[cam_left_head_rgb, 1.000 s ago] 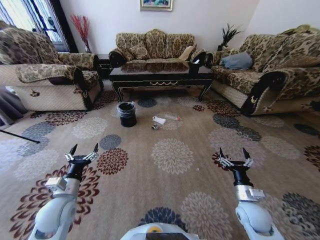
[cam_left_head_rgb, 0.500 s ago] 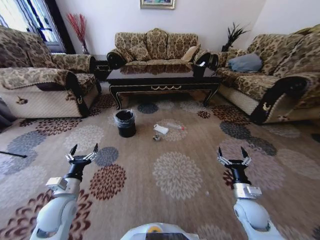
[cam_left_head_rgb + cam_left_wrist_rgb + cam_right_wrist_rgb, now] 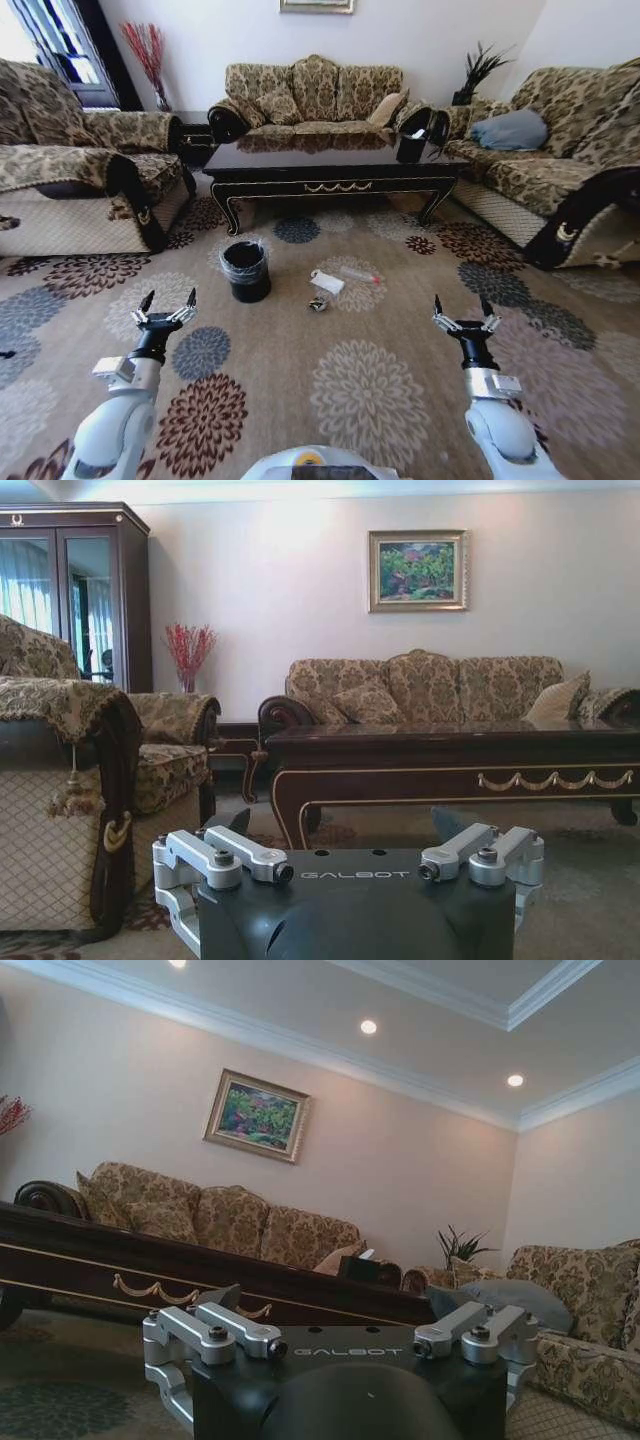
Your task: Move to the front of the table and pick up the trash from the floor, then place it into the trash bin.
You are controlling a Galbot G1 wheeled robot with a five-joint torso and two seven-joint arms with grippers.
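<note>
The trash lies on the carpet in front of the table, a little to the right of the bin; the white paper is nearest the bin, the clear bottle lies on its side just beyond and to the right of the paper, its red cap pointing right, and the dark ball sits just in front of the paper, apart from it; the bin stands upright on the carpet, its clear liner showing at the rim, near the table's left front leg; the table is a long dark glossy surface with gold trim, a black box standing at its right end; a sofa lies behind it, an armchair to the left and a second sofa to the right; the left end effector hangs low in the foreground on the left, fingers spread wide and holding nothing, well short of the trash; the right end effector hangs on the right at about the same height, likewise spread wide and empty.
</note>
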